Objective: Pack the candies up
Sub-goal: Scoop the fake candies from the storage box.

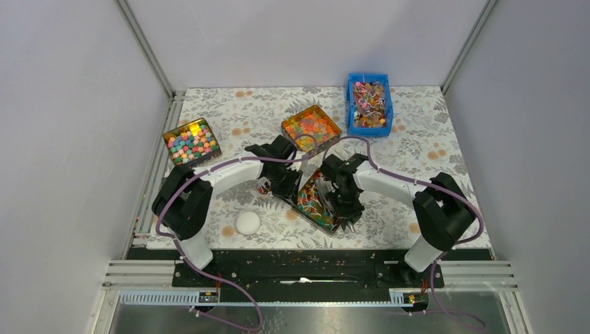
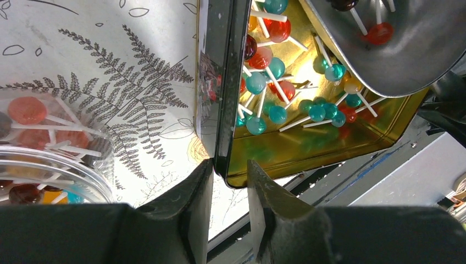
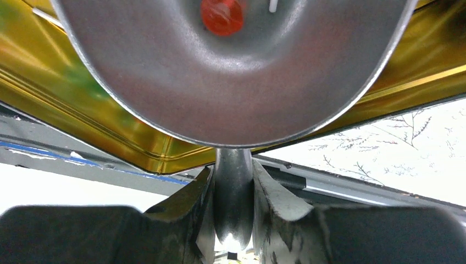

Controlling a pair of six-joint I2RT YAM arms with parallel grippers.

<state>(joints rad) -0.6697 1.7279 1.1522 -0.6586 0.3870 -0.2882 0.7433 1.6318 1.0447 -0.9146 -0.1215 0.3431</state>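
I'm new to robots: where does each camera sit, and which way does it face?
Top external: above and behind, looking down at the table; left arm and right arm show.
Left wrist: on left arm, facing the gold tin; jaws stand part open at its wall.
Right wrist: on right arm, facing the scoop; jaws grip its handle.
Wrist views share tin and scoop.

- We see small round candies [image 1: 369, 103] on thin white sticks, in red, orange, teal and dark colours.
- Many lie scattered in the gold tin [image 2: 308, 148], their sticks pointing every way.
- A red one and a dark one rest in the steel scoop [image 3: 231, 99].
- A few sit in the clear round tub [image 2: 71, 168].
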